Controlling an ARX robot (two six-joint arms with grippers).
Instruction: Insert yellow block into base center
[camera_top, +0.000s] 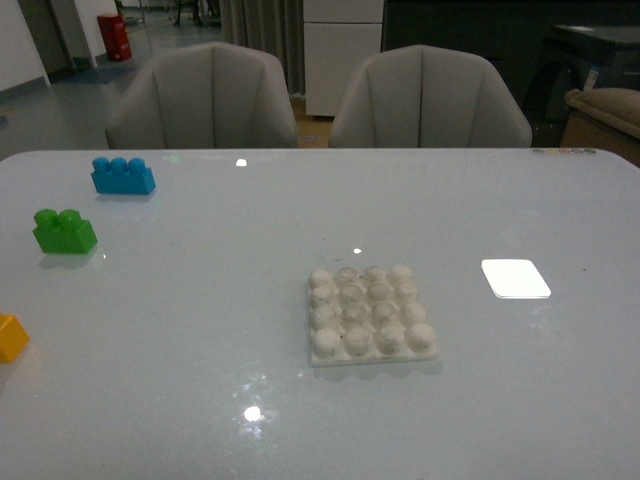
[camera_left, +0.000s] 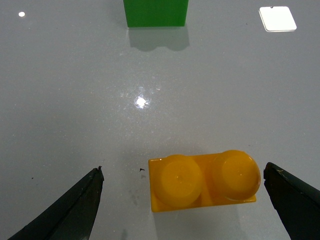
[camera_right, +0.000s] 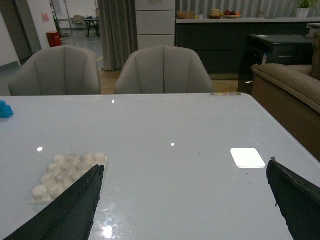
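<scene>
Yellow block (camera_top: 12, 337) sits on the white table (camera_top: 200, 420) far out at the left edge of my front view, and only a corner of it shows there. It is well apart from the base (camera_top: 372, 315), which lies flat near the middle of the table with its white bumps up and nothing on them. My left gripper (camera_left: 182, 167) is at the yellow block, and my left jaws are wide open with the block between them. My left fingers (camera_left: 75, 210) do not touch it. I see bare table on both sides of the block, and one finger is much closer to it than the other. I cannot tell how high above the table my fingers are. The block stands the right way up, with its two round bumps on top, and its long side runs from one finger to the other. The green brick (camera_top: 64, 231) sits on the table a bit farther back than the yellow block, and the blue brick (camera_top: 122, 175) sits farther back still. Both are well apart from the base. My right gripper (camera_right: 185, 165) is over the table too, and my right jaws are wide open and hold nothing. A bright patch of light (camera_top: 515, 278) lies on the table to the right of the base. Two grey chairs (camera_top: 205, 95) stand behind the table
</scene>
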